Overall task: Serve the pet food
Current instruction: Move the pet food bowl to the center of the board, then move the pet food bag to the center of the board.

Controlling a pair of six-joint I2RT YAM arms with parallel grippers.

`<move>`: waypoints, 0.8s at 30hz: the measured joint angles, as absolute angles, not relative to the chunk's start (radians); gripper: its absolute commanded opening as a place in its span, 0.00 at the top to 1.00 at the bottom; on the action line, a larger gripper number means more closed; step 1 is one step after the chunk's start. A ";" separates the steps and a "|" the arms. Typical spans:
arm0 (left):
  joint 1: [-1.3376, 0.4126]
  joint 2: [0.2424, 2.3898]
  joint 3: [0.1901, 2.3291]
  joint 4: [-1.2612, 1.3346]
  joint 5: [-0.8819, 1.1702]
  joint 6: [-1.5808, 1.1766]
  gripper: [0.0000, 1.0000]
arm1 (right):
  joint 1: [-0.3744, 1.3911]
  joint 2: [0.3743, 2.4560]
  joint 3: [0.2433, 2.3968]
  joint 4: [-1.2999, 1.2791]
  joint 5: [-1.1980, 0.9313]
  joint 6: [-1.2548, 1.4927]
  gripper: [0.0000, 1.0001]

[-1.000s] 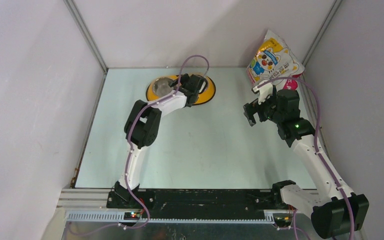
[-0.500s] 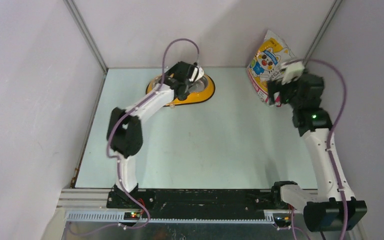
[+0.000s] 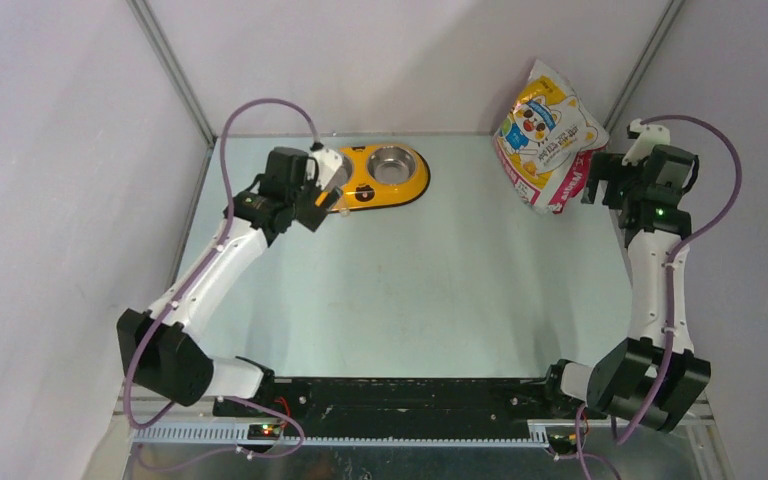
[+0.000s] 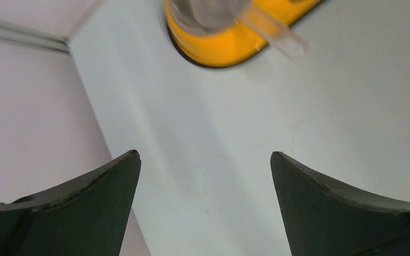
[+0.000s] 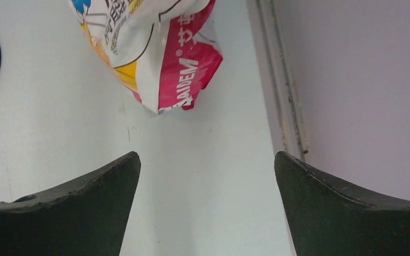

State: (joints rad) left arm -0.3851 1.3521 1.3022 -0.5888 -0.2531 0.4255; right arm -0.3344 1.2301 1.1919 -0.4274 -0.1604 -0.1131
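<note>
No kibble shows in any view. The glossy yellow-white-pink bag [image 3: 545, 130] with the cartoon cat leans in the back right corner; its pink lower corner shows in the right wrist view [image 5: 184, 74]. My right gripper [image 3: 592, 186] is open and empty, just right of the bag by the wall [image 5: 205, 154]. My left gripper [image 3: 312, 208] is open and empty at the left end of the yellow double-bowl feeder [image 3: 412, 182], above bare table [image 4: 203, 154]. A translucent scoop [image 4: 269, 33] lies in the feeder's left bowl, its handle sticking out over the rim.
The feeder's right metal bowl [image 3: 392, 160] is uncovered. White walls enclose the table on the left, back and right; the right wall's base rail [image 5: 283, 90] runs close beside my right gripper. The left wall [image 4: 32, 122] is close to my left gripper.
My left arm has pulled back off the feeder and swung left to its left end. My right arm has moved back and right, to the wall side of the bag.
</note>
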 measured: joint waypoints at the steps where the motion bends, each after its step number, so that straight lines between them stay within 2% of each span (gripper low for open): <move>1: -0.381 1.348 1.268 -0.591 -0.247 0.422 0.00 | -0.336 1.241 1.183 -0.427 -0.167 -0.120 0.01; 4: -0.380 1.367 1.205 -0.603 -0.208 0.408 0.00 | -0.352 1.274 1.177 -0.424 -0.189 -0.124 0.02; 7: -0.382 1.428 1.248 -0.613 -0.152 0.378 0.00 | -0.402 1.300 1.177 -0.426 -0.223 -0.102 0.04; 12: -0.390 1.656 1.583 -0.653 -0.012 0.268 0.00 | -0.516 1.370 1.177 -0.446 -0.360 0.020 0.08; 16: -0.421 1.860 1.878 -0.638 0.113 0.152 0.00 | -0.566 1.480 1.177 -0.455 -0.440 0.141 0.07; 24: -0.516 2.131 2.113 -0.537 0.322 -0.055 0.00 | -0.571 1.633 1.177 -0.377 -0.437 0.406 0.09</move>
State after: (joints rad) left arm -0.5163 2.1315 2.1128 -0.5369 0.3218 -0.0551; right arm -0.5709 1.6325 1.1767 -0.3767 -0.4366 0.4057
